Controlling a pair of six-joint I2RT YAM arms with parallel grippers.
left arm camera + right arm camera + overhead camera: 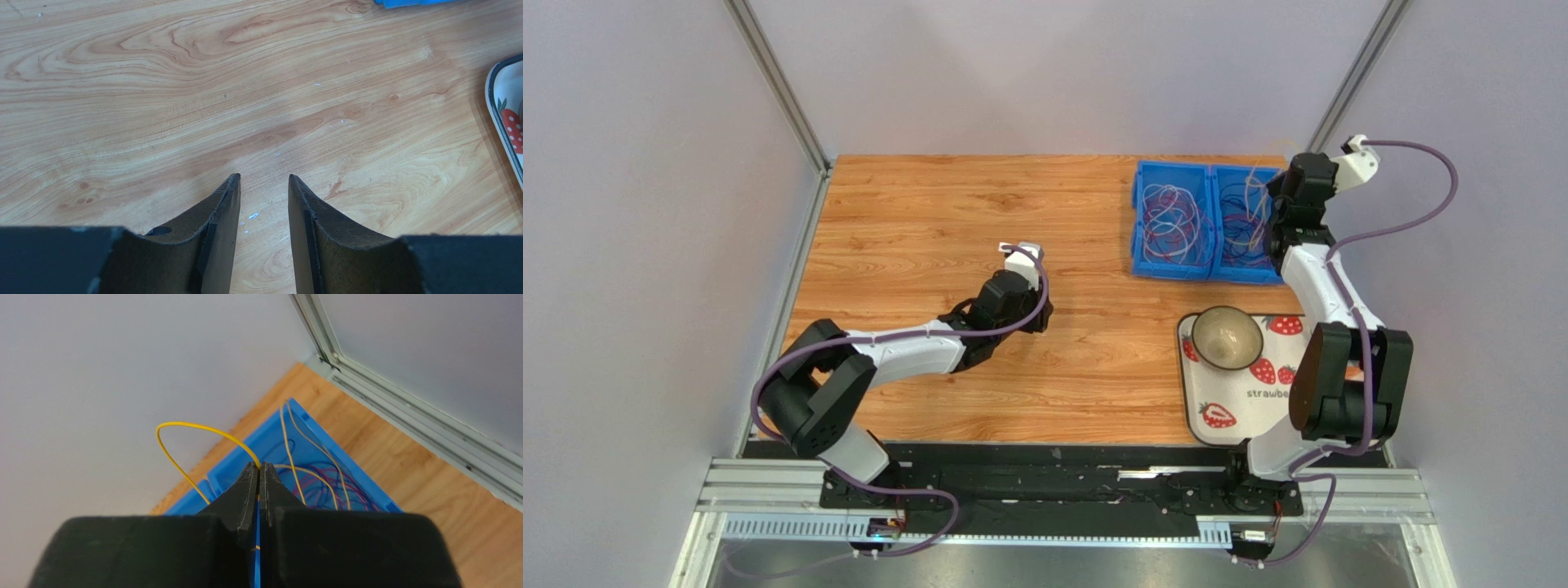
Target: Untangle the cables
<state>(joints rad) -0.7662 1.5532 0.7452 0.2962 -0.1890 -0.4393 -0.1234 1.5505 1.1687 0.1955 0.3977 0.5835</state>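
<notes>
The wooden table [1014, 233] lay under both sets of fingers, bare grain filling everything ahead of the left ones. The blue two-compartment bin [1204, 271] sat directly below and ahead of the right fingers. From the left fingers it lay well ahead and to the right, only a sliver of it showing at the top edge of the left wrist view. A strawberry-printed tray [1228, 390] lay to the right of the left fingers, well apart from them, and on the near side of the bin. A bowl [1226, 337] stood on that tray.

The left gripper [264, 177] hung low over the wood with its jaws partly apart. A clear gap showed between the two pads and nothing was in it.

The right gripper [259, 467] was raised above the bin with its jaws pressed together. The cables [1173, 221], thin loops of red, purple, white and yellow, lay in both compartments, below and beyond the right fingertips. One yellow cable [184, 425] was pinched at those tips. It rose from between them, arched up and over to their left, then dropped out of sight behind the left finger. A speck of yellow also showed lower in the seam between the fingers.
</notes>
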